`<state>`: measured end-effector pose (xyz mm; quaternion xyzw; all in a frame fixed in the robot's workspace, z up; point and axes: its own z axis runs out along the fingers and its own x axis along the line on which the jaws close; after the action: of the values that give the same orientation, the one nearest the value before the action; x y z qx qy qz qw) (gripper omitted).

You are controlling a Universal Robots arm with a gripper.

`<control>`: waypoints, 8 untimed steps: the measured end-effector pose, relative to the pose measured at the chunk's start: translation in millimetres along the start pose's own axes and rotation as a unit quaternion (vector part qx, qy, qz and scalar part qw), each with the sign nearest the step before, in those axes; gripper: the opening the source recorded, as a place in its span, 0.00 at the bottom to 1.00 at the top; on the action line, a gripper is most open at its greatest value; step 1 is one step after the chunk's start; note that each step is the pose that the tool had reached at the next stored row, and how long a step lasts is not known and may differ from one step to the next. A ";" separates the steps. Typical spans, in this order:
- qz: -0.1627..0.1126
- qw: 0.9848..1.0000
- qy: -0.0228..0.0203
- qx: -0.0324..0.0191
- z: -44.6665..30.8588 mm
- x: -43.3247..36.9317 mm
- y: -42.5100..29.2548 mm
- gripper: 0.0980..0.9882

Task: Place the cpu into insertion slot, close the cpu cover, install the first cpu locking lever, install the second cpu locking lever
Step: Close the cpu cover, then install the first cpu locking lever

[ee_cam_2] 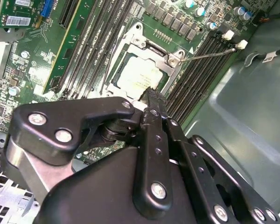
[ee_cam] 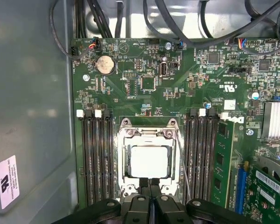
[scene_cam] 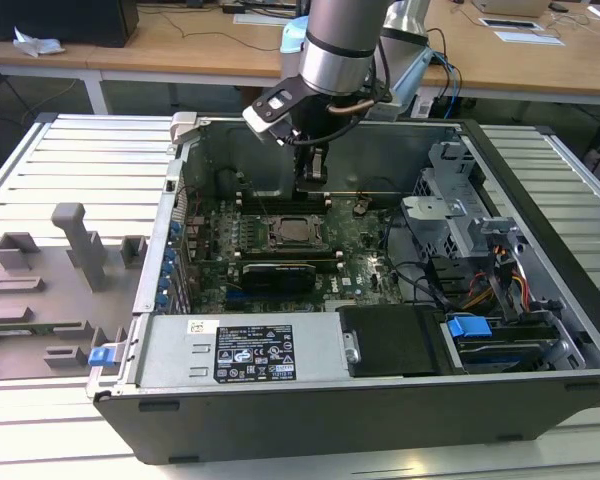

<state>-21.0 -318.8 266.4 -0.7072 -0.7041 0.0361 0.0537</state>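
Observation:
The cpu (ee_cam: 149, 162), a silvery square, lies flat in the insertion slot (ee_cam: 124, 132) on the green board; it also appears as cpu (ee_cam_2: 139, 77) and cpu (scene_cam: 293, 231). The cpu cover (ee_cam: 149, 139) is down around it, its cut-out framing the chip. A thin wire locking lever (ee_cam_2: 207, 53) sticks out from one socket corner across the memory slots, seen as lever (ee_cam: 183, 163) beside the socket. My gripper (ee_cam: 150, 182) hovers over the socket's near edge, fingers shut together with nothing between them. In the exterior view the gripper (scene_cam: 313, 182) hangs just behind and above the socket.
Black memory slots (ee_cam: 95, 154) flank the socket on both sides. Case wall (ee_cam: 32, 116) stands close by. Cables (ee_cam: 177, 23) run along the case edge. A black card (scene_cam: 278, 274) sits in front of the socket; drive cage (scene_cam: 460, 215) lies at the exterior view's right.

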 end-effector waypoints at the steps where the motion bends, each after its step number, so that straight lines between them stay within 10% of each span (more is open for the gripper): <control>1: 0.000 1.000 0.000 0.000 0.0 0.0 0.0 0.01; 4: 0.000 1.000 0.000 -0.001 -0.1 0.0 -0.1 0.01; 6: -0.001 0.999 0.000 -0.040 0.2 0.0 0.0 0.01; 8: -0.001 0.998 0.000 -0.056 0.4 0.0 0.0 0.01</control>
<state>-21.1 -318.8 266.0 -0.7081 -0.7060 -0.0039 0.0139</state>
